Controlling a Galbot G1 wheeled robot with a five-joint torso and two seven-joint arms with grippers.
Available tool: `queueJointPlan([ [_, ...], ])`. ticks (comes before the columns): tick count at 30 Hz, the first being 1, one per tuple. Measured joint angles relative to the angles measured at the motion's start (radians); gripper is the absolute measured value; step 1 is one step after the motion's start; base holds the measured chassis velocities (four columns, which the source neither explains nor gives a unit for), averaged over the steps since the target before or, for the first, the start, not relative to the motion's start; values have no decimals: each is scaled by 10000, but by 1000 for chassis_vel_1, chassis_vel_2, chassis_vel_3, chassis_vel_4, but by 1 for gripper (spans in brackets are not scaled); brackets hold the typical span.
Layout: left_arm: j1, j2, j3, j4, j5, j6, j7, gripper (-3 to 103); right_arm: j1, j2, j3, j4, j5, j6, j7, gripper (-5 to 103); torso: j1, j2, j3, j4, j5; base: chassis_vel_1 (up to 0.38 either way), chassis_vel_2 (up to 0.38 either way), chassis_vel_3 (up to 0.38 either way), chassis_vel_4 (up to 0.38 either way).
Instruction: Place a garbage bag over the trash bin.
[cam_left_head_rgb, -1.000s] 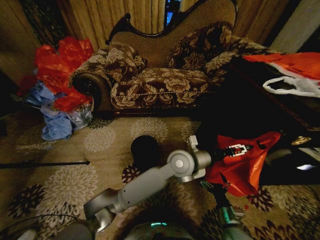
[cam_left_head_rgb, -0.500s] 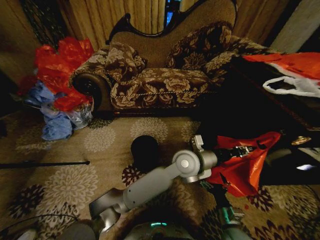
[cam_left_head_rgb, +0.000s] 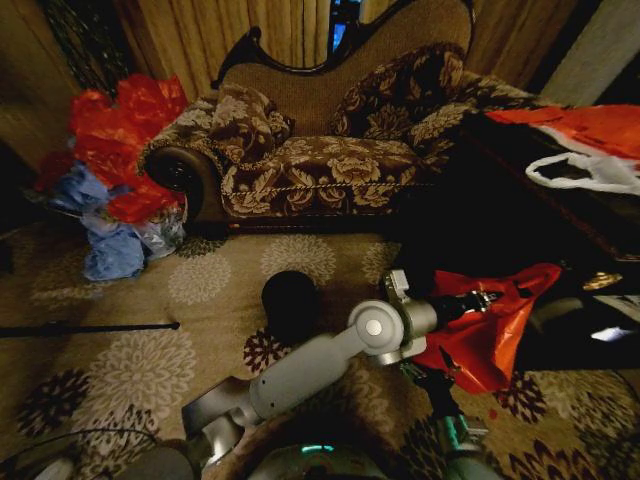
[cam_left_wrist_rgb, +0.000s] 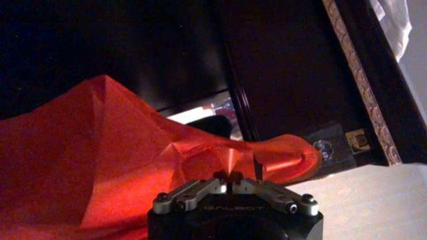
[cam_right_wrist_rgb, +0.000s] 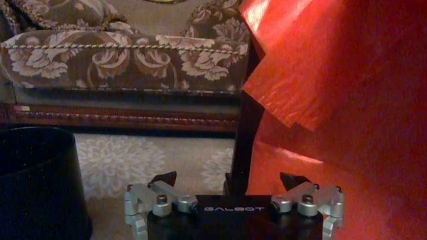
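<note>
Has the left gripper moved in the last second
Yes. The left gripper, shut on the garbage bag, has shifted slightly toward the robot's right, away from the trash bin, which stayed put on the carpet.

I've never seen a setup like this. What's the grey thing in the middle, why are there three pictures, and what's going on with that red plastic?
The grey thing is one arm of a wheeled robot with two arms. The wide picture comes from a camera on its head, looking down at a patterned carpet before a sofa. The other two come from cameras on its wrists. The left gripper is shut on the top of a red garbage bag, holding it up in the air; its wrist view shows the fingers pinching the plastic. The right gripper is open beside the bag, low down. The bin stands on the carpet to the left, with no bag on it yet. A heap of bags lies beside the sofa.
</note>
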Motion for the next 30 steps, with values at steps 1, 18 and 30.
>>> queueJointPlan([
  [1,130,41,-20,-87,80,6,-17,0,-2,10,2,-14,0,13,0,100,0,0,0,0,0,0,0,0,0],
  [18,1562,1979,-386,-1295,477,64,-543,0,-25,22,-74,-344,-206,286,-293,100,0,0,0,1,-3,0,0,0,0],
  [30,2904,3515,-1507,-1935,1140,214,-397,0,-116,109,-349,-659,-494,608,-838,100,0,1,0,-1,-3,0,0,0,0],
])
